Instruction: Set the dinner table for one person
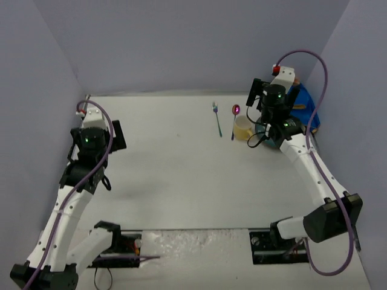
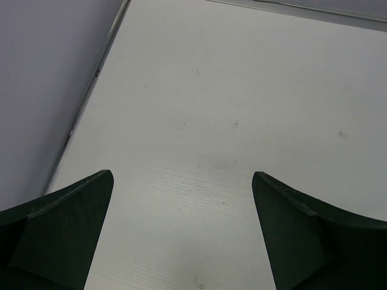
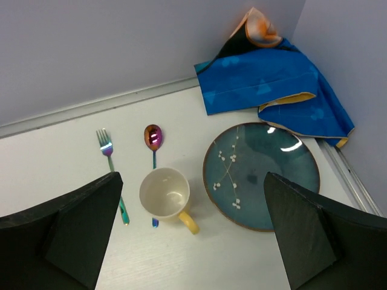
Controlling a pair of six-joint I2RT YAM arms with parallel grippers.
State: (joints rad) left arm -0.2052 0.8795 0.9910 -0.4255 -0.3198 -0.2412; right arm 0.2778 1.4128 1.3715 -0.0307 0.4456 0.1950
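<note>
The white dinner table [image 1: 175, 181] carries a small group of tableware at its far right. In the right wrist view I see an iridescent fork [image 3: 110, 169], a spoon [image 3: 153, 138], a cream mug [image 3: 164, 192] with a yellow handle and a teal plate [image 3: 266, 163]. My right gripper [image 3: 193, 176] hangs open above the mug and plate, touching nothing. The fork [image 1: 216, 118], spoon [image 1: 235, 115] and mug [image 1: 243, 127] also show from above. At the left, my left gripper [image 2: 182, 175] is open over bare table [image 2: 242, 90].
A blue printed cloth [image 3: 272, 84] lies crumpled in the far right corner behind the plate, and my right arm partly covers the cloth [image 1: 302, 103] from above. Purple walls close the table on the left, back and right. The arm bases stand at the near edge.
</note>
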